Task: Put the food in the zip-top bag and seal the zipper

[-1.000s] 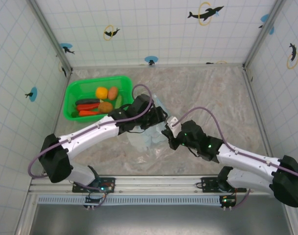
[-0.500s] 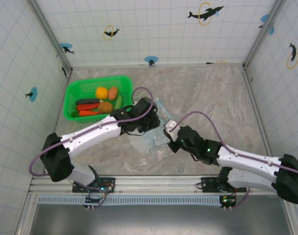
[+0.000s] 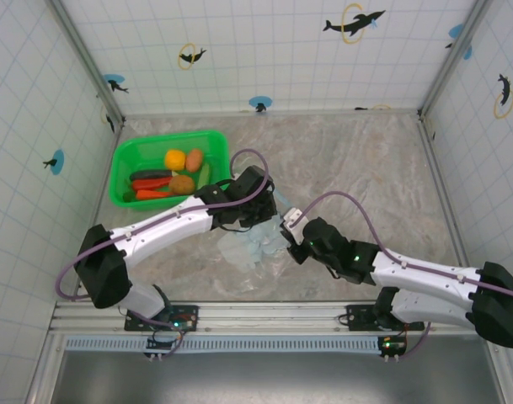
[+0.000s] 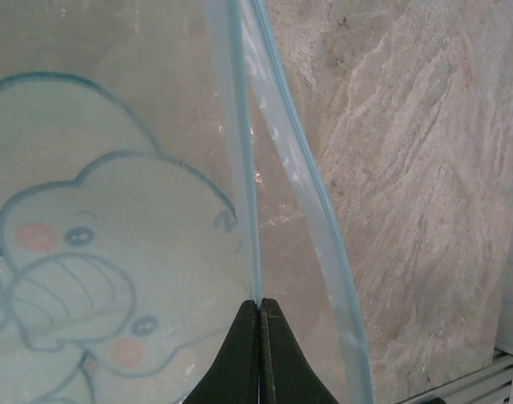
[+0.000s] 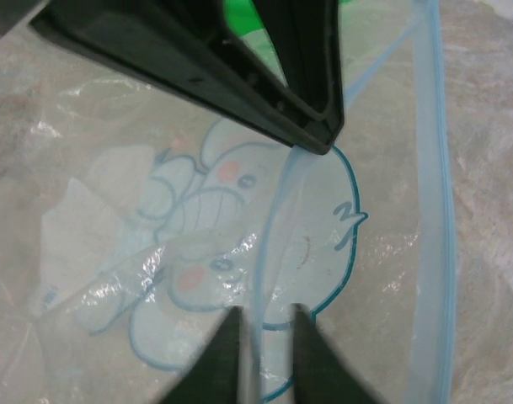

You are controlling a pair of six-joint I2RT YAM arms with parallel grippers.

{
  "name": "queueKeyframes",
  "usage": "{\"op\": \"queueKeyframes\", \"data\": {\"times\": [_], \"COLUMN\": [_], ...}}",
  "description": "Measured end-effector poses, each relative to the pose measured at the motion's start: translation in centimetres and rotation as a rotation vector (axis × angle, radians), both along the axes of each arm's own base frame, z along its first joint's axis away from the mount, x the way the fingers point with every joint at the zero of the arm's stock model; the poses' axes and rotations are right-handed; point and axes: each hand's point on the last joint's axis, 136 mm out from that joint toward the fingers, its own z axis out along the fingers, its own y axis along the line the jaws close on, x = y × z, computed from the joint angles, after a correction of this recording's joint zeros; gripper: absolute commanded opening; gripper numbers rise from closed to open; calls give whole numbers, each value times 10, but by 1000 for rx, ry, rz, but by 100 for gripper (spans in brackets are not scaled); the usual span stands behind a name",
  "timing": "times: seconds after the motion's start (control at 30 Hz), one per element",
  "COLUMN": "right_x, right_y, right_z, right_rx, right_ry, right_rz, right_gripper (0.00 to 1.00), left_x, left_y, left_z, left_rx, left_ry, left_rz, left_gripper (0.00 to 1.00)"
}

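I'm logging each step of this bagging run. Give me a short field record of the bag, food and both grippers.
container: zip-top bag lying on the table, mouth open
closure: zipper lips parted, unsealed
contents: food in the green basket, none seen in the bag
left arm: left gripper shut on one zipper lip
right arm: right gripper fingers apart, a zipper lip between them

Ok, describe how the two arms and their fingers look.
The left arm and right arm have white links, black joints and black bases. A purple cable loops along each. Small green lights dot the right one. The fingers are slim, black, tapered.
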Motion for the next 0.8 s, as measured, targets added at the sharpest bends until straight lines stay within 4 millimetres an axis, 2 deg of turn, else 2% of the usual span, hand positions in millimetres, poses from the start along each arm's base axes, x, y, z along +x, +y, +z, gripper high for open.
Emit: {"op": "queueKeyframes", "data": {"times": [0.07,0.13,0.2,0.37,0.47,0.57,0.63,0.7,0.8], "right_x": [-4,-9,-14,-20,-2,25,42,50,46], "right_y": [2,5,5,-7,-24,-42,-55,-62,-57], "right_z": [2,8,23,93,111,100,79,63,51], "right_rx": [18,46,102,344,419,423,408,404,418], "right_ry": [16,23,20,-44,-40,27,113,193,291], "right_rz": [17,47,63,74,6,-94,-168,-205,-184], "right_gripper": [63,70,74,74,70,67,67,66,61], "left_x": [1,1,1,-6,-13,-21,-25,-28,-34], "left_y": [1,1,2,5,2,-3,-8,-10,-11], "left_z": [0,1,3,21,39,56,64,65,64], "left_rx": [11,24,40,61,29,-8,-25,-30,-29], "left_ry": [-14,-34,-61,-134,-182,-214,-227,-232,-221], "left_rz": [-14,-39,-78,-201,-287,-367,-411,-439,-467], "left_gripper": [0,0,0,0,0,0,0,0,0]}}
